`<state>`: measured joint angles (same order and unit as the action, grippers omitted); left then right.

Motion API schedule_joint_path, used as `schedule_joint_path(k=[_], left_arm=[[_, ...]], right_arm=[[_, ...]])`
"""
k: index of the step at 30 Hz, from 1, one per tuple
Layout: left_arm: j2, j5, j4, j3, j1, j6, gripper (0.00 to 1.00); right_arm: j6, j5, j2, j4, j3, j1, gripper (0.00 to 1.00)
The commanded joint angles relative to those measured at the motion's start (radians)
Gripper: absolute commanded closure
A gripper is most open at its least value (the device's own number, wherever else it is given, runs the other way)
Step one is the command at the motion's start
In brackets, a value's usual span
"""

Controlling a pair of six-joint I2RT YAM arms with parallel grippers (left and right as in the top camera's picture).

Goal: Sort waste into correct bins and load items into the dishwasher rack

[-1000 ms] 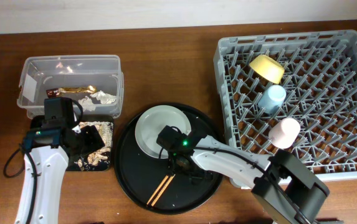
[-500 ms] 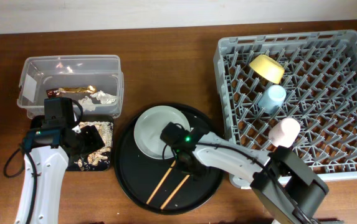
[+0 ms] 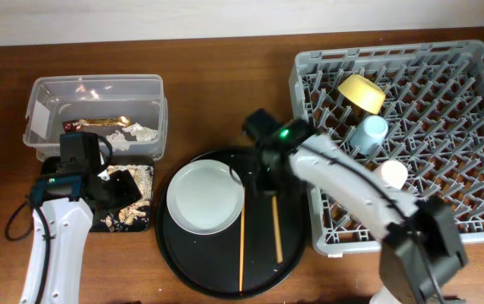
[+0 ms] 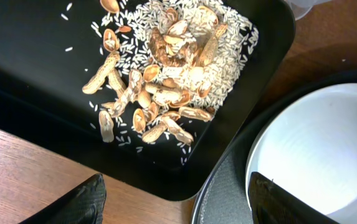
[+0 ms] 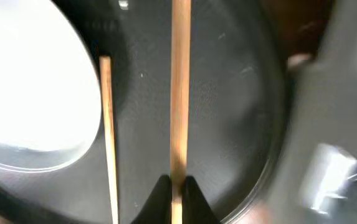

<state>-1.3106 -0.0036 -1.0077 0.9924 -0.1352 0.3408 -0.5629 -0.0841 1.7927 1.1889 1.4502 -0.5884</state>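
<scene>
Left arm [image 3: 51, 241] is extended forward, wrist pitched down. Left gripper [image 4: 178, 204] is recorded with fingers spread wide. Right arm [image 3: 343, 179] is reached leftward and bent. Right gripper [image 5: 176, 194] is pinched on a chopstick [image 5: 180, 93] running straight ahead of the claw.

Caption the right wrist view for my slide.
Right fingers shut on one chopstick over the round black tray; second chopstick lies beside the pale plate.
</scene>
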Motion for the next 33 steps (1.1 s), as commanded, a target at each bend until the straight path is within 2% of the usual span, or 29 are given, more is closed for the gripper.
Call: schedule_joint_path(k=[1,3,6,9,11,12,13,14,19,23,25,29,33], left_arm=[[0.012,0.008,0.0,0.002,-0.005,0.006,0.27],[0.012,0.008,0.0,0.002,-0.005,0.006,0.27],[0.012,0.008,0.0,0.002,-0.005,0.006,0.27],[0.012,0.008,0.0,0.002,-0.005,0.006,0.27],[0.012,0.008,0.0,0.002,-0.005,0.006,0.27],[0.012,0.008,0.0,0.002,-0.005,0.006,0.27],[0.012,0.008,0.0,0.002,-0.005,0.006,0.27],[0.012,0.008,0.0,0.002,-0.005,0.006,0.27],[0.012,0.008,0.0,0.002,-0.005,0.006,0.28],[0.012,0.008,0.0,0.002,-0.005,0.006,0.27],[0.012,0.008,0.0,0.002,-0.005,0.006,0.27],[0.012,0.008,0.0,0.002,-0.005,0.006,0.27],[0.012,0.008,-0.001,0.002,-0.005,0.006,0.27]], right_arm=[[0.203,0.062,-0.059,0.111,0.176,0.108,0.96],[0.279,0.074,-0.059,0.151,0.243,0.219,0.96],[0.342,0.069,-0.037,0.154,0.241,0.323,0.96],[0.468,0.07,0.004,0.145,0.239,0.367,0.96],[0.481,0.07,0.032,0.126,0.238,0.373,0.96],[0.481,0.07,0.047,0.114,0.237,0.374,0.89],[0.481,0.07,0.055,0.107,0.237,0.374,0.62],[0.481,0.07,0.056,0.09,0.237,0.374,0.53],[0.462,0.061,0.016,0.106,0.238,0.37,0.5],[0.396,0.004,-0.066,0.106,0.238,0.317,0.5],[0.388,-0.018,-0.074,0.109,0.238,0.247,0.5],[0.26,-0.008,-0.029,0.104,0.228,0.041,0.48],[0.117,0.004,-0.013,0.004,0.073,-0.061,0.47]])
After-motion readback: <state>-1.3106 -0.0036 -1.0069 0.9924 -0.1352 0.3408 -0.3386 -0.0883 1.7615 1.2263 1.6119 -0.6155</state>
